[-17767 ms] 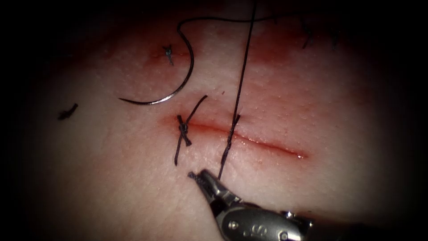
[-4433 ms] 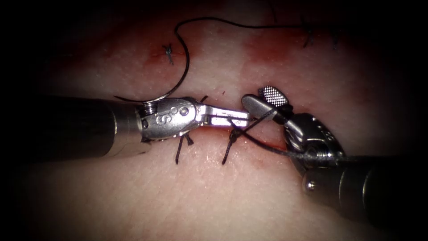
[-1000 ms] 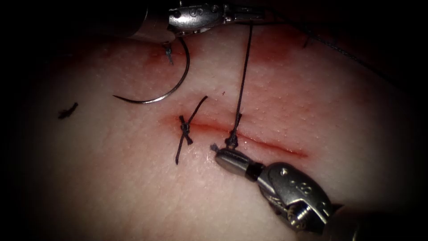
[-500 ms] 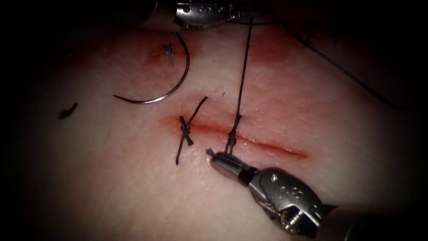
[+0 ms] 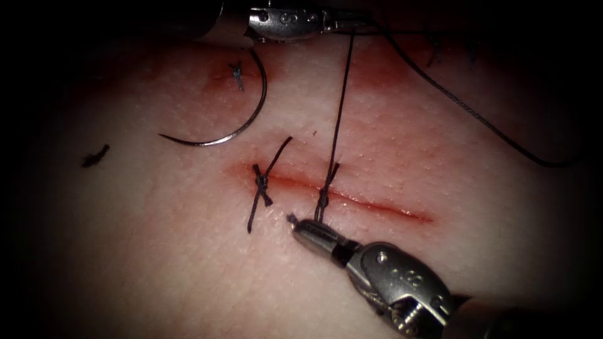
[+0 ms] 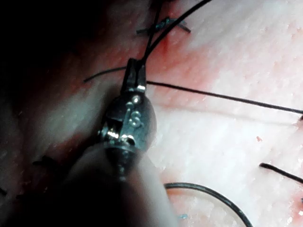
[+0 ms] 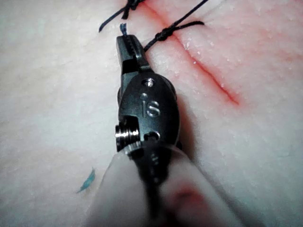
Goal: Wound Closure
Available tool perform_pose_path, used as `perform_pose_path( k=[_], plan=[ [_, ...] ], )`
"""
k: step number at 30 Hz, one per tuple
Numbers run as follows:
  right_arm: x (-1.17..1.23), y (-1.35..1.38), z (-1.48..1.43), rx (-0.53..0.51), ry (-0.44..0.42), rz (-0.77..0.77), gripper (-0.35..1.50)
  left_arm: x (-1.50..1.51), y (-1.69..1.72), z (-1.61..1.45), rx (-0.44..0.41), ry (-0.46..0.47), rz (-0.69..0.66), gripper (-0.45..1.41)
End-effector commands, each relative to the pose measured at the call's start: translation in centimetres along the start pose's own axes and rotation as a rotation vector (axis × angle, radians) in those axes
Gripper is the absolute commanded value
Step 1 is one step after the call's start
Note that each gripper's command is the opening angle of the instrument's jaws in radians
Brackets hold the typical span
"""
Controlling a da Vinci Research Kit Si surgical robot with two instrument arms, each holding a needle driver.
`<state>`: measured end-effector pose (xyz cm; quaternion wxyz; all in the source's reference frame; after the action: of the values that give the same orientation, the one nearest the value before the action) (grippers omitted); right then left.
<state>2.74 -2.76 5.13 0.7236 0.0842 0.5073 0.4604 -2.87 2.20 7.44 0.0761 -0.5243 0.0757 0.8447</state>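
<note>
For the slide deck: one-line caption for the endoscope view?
Both tools hold thread taut over the cut's second stitch, left tool above, right tool below; needle lies free on the tissue.

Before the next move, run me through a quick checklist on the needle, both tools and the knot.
1. Right tool has the short thread end: ok, jaws shut on it just below the cut.
2. Left tool has the long strand: ok, jaws shut on the thread above the cut.
3. Strand runs straight between left tool and knot: ok, no slack visible.
4. Needle free of the tissue: ok, it lies flat on the surface, above the cut's left end, held by neither tool.
5. Knot sits on the cut: ok.
6. Knot fully snug: cannot tell.
7. First stitch intact: ok, tied, both tails free.
</note>
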Motion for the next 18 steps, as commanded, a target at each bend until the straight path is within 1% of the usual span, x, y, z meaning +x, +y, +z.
perform_pose_path(
  k=[1,2,3,4,6,7,10,12,13,16,18],
  plan=[
    [-0.05,-0.04,0.08,0.013,0.011,0.006,0.12,0.01,0.04,0.05,-0.013,0.016,0.000,-0.45],
    [-0.02,-0.02,0.08,0.027,0.020,0.007,0.34,0.03,0.07,0.02,-0.023,0.024,-0.003,-0.45],
    [0.00,-0.01,0.07,0.025,0.026,0.007,0.25,0.08,0.10,-0.02,-0.033,0.032,-0.007,-0.45],
    [0.03,0.00,0.05,-0.009,0.033,0.011,0.42,0.18,0.15,-0.10,-0.054,0.051,-0.009,-0.45],
    [0.06,0.02,0.04,-0.014,0.033,0.015,0.79,0.31,0.20,-0.22,-0.073,0.066,-0.022,-0.45],
    [0.08,0.05,0.03,-0.030,0.035,0.012,0.93,0.37,0.21,-0.28,-0.079,0.071,-0.029,-0.45],
    [0.13,0.10,-0.02,-0.039,0.035,-0.018,0.93,0.60,0.22,-0.47,-0.101,0.089,-0.057,-0.45],
    [0.18,0.16,-0.08,-0.043,0.038,-0.012,0.86,0.78,0.19,-0.61,-0.113,0.098,-0.073,-0.45],
    [0.21,0.18,-0.11,-0.048,0.041,-0.008,0.86,0.85,0.19,-0.67,-0.113,0.098,-0.077,-0.45],
    [0.34,0.27,-0.22,-0.058,0.056,0.007,0.81,1.10,0.18,-0.83,-0.110,0.111,-0.079,-0.45],
    [0.45,0.34,-0.28,-0.060,0.081,0.050,0.81,1.26,0.19,-0.90,-0.106,0.115,-0.087,-0.45]
  ],
)
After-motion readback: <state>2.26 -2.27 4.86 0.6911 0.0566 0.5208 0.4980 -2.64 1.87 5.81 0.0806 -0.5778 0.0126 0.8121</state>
